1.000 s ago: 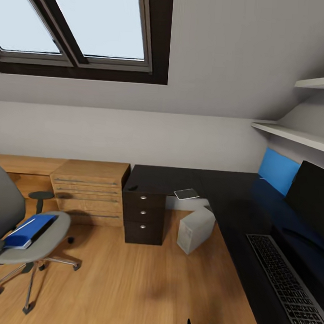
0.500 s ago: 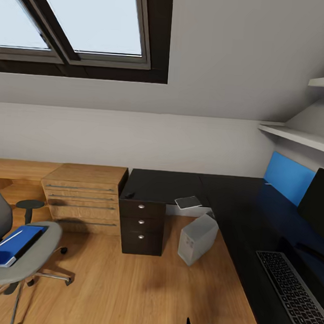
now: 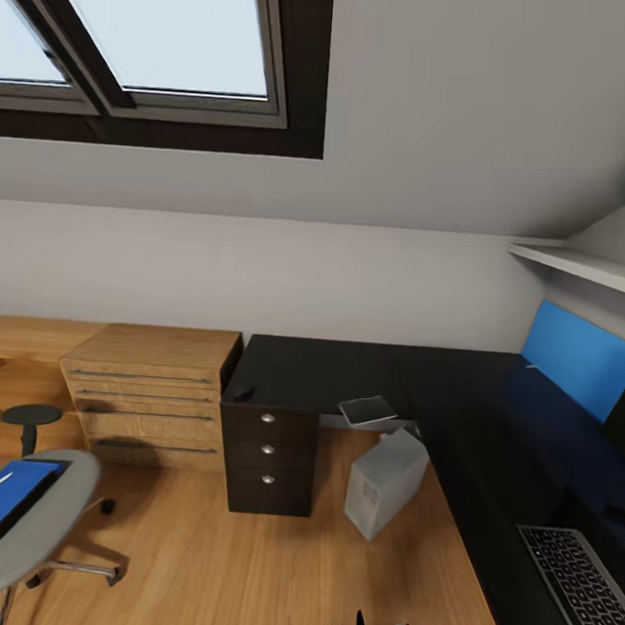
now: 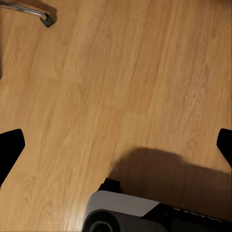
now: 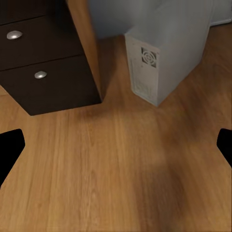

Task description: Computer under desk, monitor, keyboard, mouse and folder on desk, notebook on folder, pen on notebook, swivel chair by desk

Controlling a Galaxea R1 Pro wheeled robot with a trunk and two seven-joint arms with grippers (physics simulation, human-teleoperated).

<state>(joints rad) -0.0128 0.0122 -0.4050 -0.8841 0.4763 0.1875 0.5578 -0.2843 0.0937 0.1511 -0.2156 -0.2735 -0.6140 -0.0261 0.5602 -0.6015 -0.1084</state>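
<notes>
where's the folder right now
In the head view the blue folder lies on the swivel chair's seat at the far left, well away from the black desk.

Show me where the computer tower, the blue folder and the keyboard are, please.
computer tower [image 3: 386, 481], head view, on its pale side panel.
blue folder [image 3: 1, 505], head view, on its blue cover, lying on the chair seat.
keyboard [image 3: 581, 585], head view, on its keys.

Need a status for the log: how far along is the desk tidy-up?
Looks done: keyboard lies on the desk; computer stands on the floor at the desk's edge. In hand: nothing; both jaws are wide apart over bare floor. Left: folder lies on the chair, which stands away from the desk. A flat item, possibly the notebook, lies on the desk.
</notes>
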